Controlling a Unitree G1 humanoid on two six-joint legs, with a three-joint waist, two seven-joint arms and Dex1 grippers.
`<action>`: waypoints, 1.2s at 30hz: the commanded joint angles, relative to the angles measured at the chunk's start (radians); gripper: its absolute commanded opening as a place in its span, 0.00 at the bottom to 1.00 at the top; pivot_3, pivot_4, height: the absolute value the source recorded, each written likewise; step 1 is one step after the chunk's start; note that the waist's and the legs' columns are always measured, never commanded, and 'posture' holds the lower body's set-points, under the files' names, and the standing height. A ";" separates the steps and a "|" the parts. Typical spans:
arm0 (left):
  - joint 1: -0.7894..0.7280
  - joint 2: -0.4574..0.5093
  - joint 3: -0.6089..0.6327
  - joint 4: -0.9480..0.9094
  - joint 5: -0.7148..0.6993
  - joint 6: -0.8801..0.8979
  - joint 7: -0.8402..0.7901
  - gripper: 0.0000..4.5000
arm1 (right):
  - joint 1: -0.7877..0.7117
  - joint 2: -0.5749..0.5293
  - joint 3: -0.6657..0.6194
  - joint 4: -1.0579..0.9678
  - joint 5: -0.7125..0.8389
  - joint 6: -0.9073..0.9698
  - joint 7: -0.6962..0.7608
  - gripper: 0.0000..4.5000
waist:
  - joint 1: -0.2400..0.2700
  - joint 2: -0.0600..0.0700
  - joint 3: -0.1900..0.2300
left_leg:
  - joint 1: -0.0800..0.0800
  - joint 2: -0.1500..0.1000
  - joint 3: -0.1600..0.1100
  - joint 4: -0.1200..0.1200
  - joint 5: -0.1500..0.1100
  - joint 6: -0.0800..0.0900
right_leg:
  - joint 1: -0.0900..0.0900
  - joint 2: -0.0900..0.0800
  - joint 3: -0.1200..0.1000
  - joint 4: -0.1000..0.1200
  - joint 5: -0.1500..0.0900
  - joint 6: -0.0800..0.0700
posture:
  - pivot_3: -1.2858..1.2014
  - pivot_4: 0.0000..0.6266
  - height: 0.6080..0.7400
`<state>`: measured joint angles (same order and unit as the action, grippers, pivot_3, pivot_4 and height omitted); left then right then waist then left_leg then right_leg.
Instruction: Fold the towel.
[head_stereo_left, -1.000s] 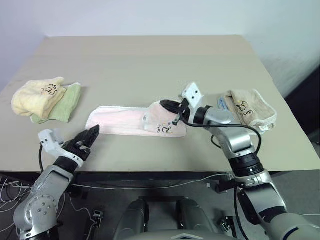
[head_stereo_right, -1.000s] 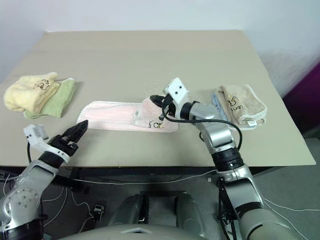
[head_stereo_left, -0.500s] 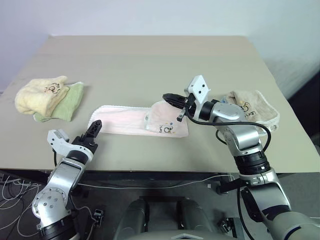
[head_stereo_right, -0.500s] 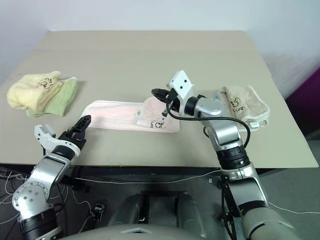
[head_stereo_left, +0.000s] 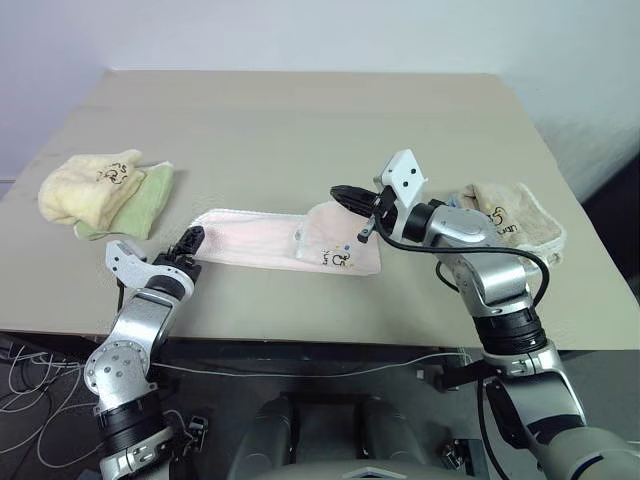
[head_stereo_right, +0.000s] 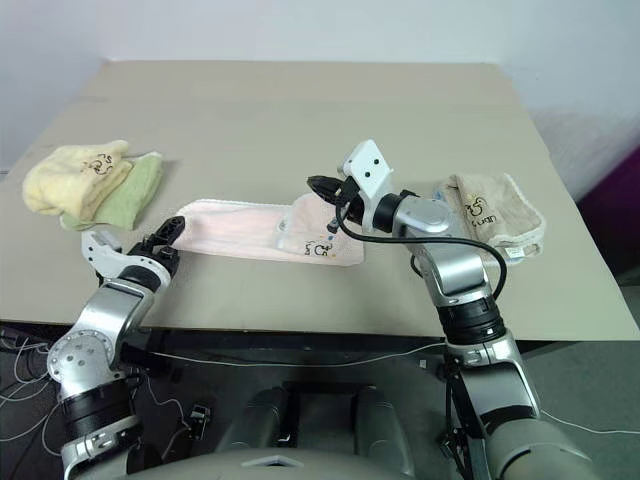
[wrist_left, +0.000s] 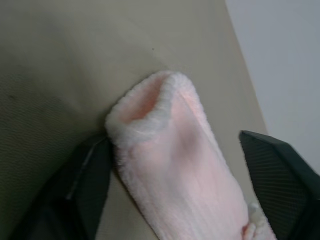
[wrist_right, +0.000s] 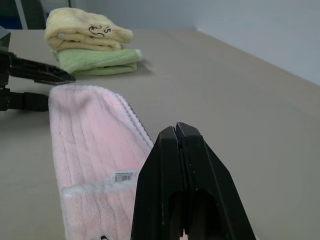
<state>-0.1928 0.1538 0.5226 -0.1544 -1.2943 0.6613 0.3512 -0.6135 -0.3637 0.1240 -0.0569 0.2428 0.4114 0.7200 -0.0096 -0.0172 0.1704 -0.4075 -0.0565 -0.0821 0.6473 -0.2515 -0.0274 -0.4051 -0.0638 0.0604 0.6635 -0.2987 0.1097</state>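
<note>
The left arm reaches low and forward. Its left end effector (head_stereo_left: 188, 242) has its two black fingers (wrist_left: 87, 185) spread apart. The right arm is bent and held higher, pointing toward the left side. The right end effector (head_stereo_left: 345, 195) has its fingers (wrist_right: 170, 165) pressed tight together.

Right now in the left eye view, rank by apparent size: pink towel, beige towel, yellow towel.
1. Pink towel, clearly largest.
2. Beige towel and yellow towel look alike; both are folded, so no ranking between them.
</note>
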 joint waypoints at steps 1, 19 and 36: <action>-0.007 0.004 -0.003 0.004 0.003 -0.012 -0.016 0.56 | 0.016 -0.008 -0.022 -0.073 0.023 0.016 -0.005 0.00 | 0.000 0.000 0.000 | 0.000 0.000 0.000 0.000 0.000 0.000 | 0.000 0.000 0.000 0.000 0.000 0.000 | 0.52 0.24 1.00; -0.031 0.173 0.093 0.036 0.019 -0.071 -0.204 0.01 | 0.070 -0.033 -0.034 -0.125 0.023 0.052 -0.033 0.00 | -0.006 0.000 0.000 | 0.000 0.001 0.000 -0.001 0.000 0.000 | -0.001 0.000 0.000 0.000 0.000 0.000 | 0.52 0.24 1.00; -0.177 0.321 -0.426 -0.176 0.335 0.001 -0.688 0.01 | 0.098 -0.062 -0.074 -0.132 0.012 0.062 -0.092 0.00 | -0.008 0.000 0.001 | -0.001 0.000 -0.001 -0.003 0.000 0.000 | 0.000 0.000 -0.002 -0.002 0.000 0.000 | 0.52 0.24 1.00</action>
<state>-0.3591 0.4544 0.1439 -0.2862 -1.0116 0.6679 -0.2754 -0.5119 -0.4146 0.0756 -0.1558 0.2555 0.4755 0.6409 -0.0176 -0.0175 0.1715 -0.4085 -0.0564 -0.0831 0.6443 -0.2514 -0.0276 -0.4058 -0.0639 0.0592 0.6610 -0.2988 0.1094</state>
